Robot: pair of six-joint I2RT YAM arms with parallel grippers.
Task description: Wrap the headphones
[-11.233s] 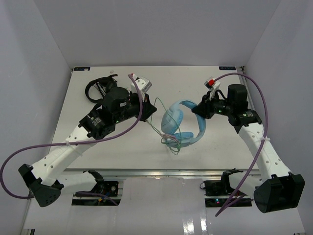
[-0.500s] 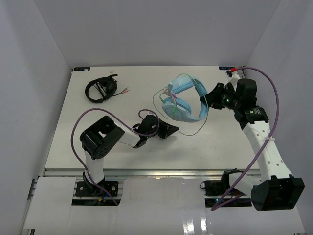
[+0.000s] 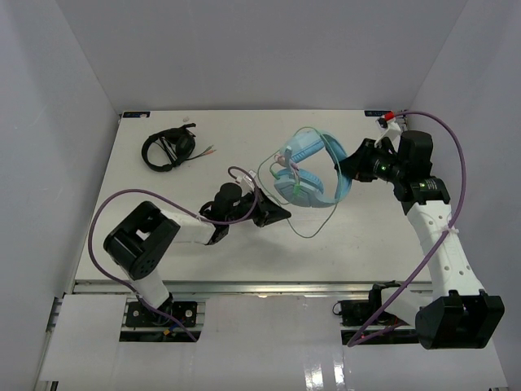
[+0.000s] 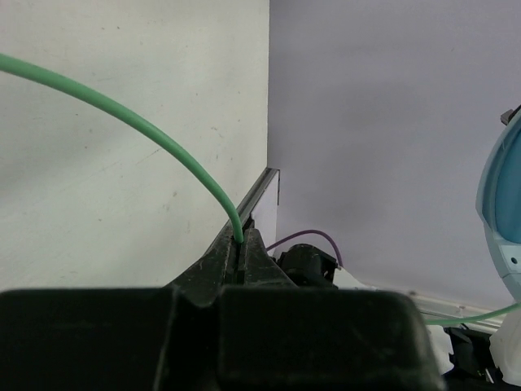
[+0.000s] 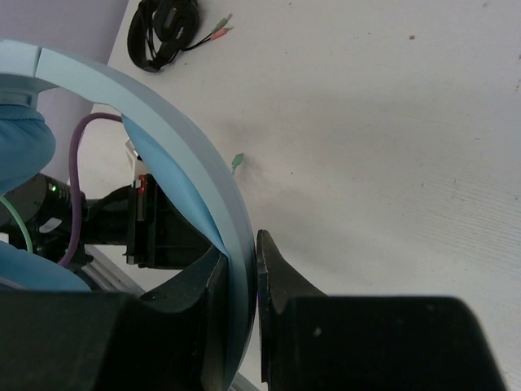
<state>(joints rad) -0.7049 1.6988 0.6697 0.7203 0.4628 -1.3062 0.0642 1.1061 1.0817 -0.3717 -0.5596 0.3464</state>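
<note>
The light blue headphones (image 3: 313, 167) hang above the table's back middle, ear cups to the left. My right gripper (image 3: 346, 173) is shut on their headband (image 5: 191, 159), which runs between its two fingers (image 5: 244, 261). The thin green cable (image 3: 308, 235) loops down from the ear cups towards the front. My left gripper (image 3: 283, 214) lies low just left of that loop. In the left wrist view the cable (image 4: 146, 130) enters the pinched tips of the left gripper (image 4: 242, 243), which is shut on it. One blue ear cup (image 4: 505, 212) shows at the right edge.
Black headphones (image 3: 168, 148) with their own cable lie at the table's back left, also seen in the right wrist view (image 5: 163, 32). A green plug tip (image 5: 237, 163) shows beyond the headband. White walls enclose the table (image 3: 383, 236) on three sides.
Since long ago the right gripper has turned the headphones above the table. In the last half second the left arm's elbow swung left, with its gripper staying by the cable loop.
</note>
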